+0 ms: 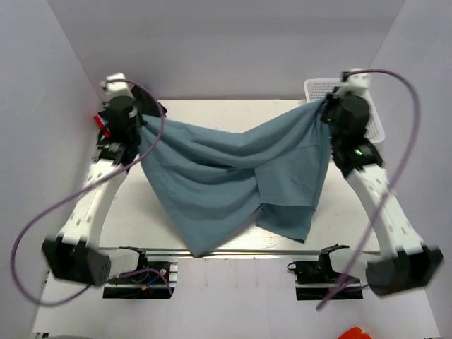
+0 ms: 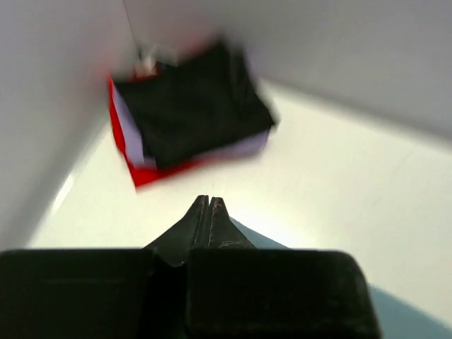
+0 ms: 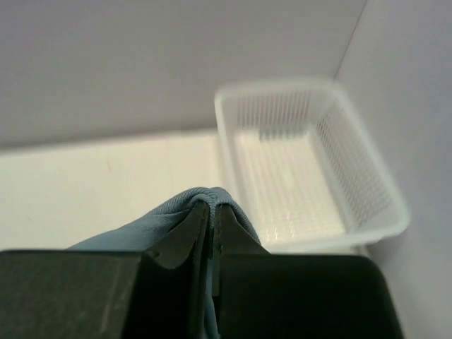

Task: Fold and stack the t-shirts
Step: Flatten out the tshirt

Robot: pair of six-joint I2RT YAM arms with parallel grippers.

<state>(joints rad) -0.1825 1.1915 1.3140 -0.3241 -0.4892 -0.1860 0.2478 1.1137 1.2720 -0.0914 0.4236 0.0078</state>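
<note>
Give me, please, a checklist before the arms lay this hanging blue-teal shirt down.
1. Right claw pinching the dusty blue-teal cotton t-shirt: ok, fabric shows in its grip.
2. Left claw gripping its other end: ok, shut, shirt hangs from it.
3. Shirt spread smooth: not ok, it sags in deep folds between the claws.
4. Folded stack of black, red and lavender shirts clear of it: ok, far left corner.
5. White plastic mesh basket clear of the right claw: cannot tell, close behind.

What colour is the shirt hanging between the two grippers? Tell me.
The shirt is plain dusty blue-teal; top view shows it best.
</note>
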